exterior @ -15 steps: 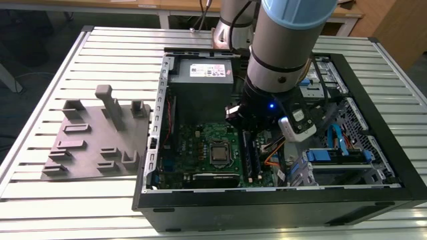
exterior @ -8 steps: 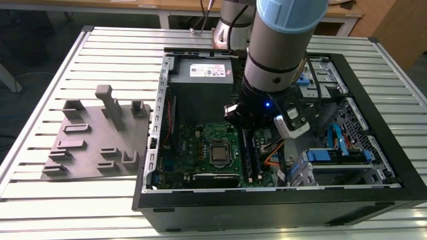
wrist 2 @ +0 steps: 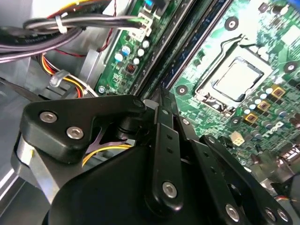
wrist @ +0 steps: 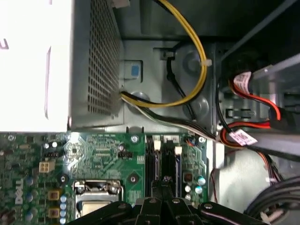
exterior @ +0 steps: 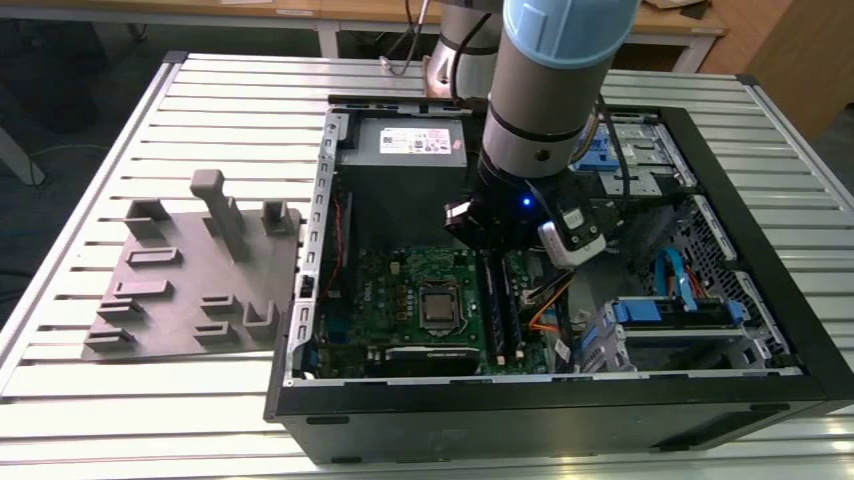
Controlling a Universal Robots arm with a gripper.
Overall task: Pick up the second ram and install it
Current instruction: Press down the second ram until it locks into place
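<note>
The second ram (wrist 2: 205,29) is a slim blue-green stick lying along the long black slots of the green motherboard (exterior: 400,290). It also appears in the first wrist view (wrist: 177,166) and in the exterior view (exterior: 515,318). My gripper (wrist 2: 161,93) hangs low inside the open computer case, fingers shut, its tip over the end of the slots nearest the power supply. In the first wrist view the gripper (wrist: 165,183) points down between the two slots. I cannot tell whether the tip touches the ram. The gripper (exterior: 505,250) sits under the arm's wrist in the exterior view.
A grey power supply (exterior: 400,145) lies just beyond the slots, with yellow and black cables (wrist: 197,61) beside it. The CPU socket (exterior: 437,305) is next to the slots. Blue drive bays (exterior: 667,310) fill the case's right. A grey parts fixture (exterior: 187,270) stands on the slatted table.
</note>
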